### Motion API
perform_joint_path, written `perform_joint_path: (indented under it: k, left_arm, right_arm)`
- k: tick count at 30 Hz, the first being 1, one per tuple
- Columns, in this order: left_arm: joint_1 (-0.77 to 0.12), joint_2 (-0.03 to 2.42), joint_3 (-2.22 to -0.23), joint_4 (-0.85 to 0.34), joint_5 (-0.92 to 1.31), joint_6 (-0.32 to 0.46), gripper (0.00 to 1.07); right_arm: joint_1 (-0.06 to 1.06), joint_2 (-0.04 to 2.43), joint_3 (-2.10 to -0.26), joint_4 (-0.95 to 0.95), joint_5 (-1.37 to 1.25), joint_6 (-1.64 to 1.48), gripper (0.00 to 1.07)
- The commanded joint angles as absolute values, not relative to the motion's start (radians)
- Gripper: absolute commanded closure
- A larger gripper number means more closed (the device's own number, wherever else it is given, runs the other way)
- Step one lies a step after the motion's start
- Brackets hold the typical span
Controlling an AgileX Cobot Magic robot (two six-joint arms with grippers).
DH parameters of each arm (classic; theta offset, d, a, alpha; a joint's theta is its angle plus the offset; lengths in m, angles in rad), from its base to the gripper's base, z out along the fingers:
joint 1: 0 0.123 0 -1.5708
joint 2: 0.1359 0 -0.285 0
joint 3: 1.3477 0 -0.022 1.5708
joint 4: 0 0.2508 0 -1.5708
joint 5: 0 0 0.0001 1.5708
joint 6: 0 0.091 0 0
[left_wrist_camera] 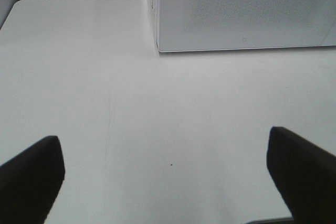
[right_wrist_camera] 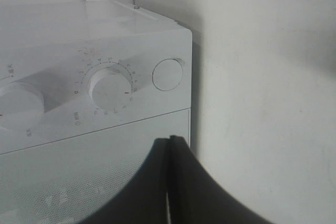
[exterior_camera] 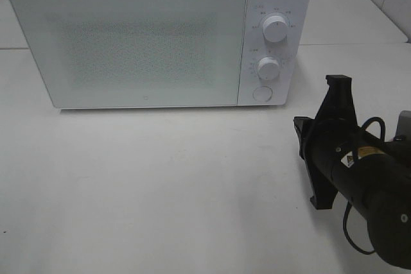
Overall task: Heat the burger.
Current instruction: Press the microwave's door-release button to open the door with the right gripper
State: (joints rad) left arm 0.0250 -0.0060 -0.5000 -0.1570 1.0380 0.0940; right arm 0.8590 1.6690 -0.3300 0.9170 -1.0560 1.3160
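Right hand (exterior_camera: 299, 129): closed, the two black fingers (right_wrist_camera: 157, 182) pressed flat together with nothing between them. It hangs above the tabletop (exterior_camera: 160, 184), turned on its side, with its tips pointing at the lower corner of the microwave's control panel. It stands near that panel but clear of it.

Ahead of the right hand's tips is the round button (right_wrist_camera: 168, 73), and just beyond that the lower knob (right_wrist_camera: 110, 85). The upper knob (exterior_camera: 276, 28) lies farther off along the same panel.

Left hand (left_wrist_camera: 168, 177): open, fingers spread wide apart and holding nothing. Bare tabletop lies below and between the fingers. The microwave (exterior_camera: 148, 36) stands ahead of this hand, well apart from it, with its front lower edge and one corner in sight.

Microwave: white, resting on the tabletop, door shut flush. The speckled door panel shows nothing of the inside.

Burger: seen in no view, so its place cannot be told.
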Motion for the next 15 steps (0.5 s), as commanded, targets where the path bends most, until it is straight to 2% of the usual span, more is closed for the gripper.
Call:
perform_joint_path:
  k: [1, 15]
  left_arm:
    - [0.019, -0.034, -0.496, -0.160, 1.028, 0.089, 0.07]
    - [0.019, -0.034, -0.496, -0.161, 1.028, 0.089, 0.07]
  right_arm:
    - [0.821, 1.678, -0.359, 0.849, -1.044, 1.329, 1.07]
    - [0.706, 1.799, -0.465, 0.682, -0.995, 1.384, 1.07]
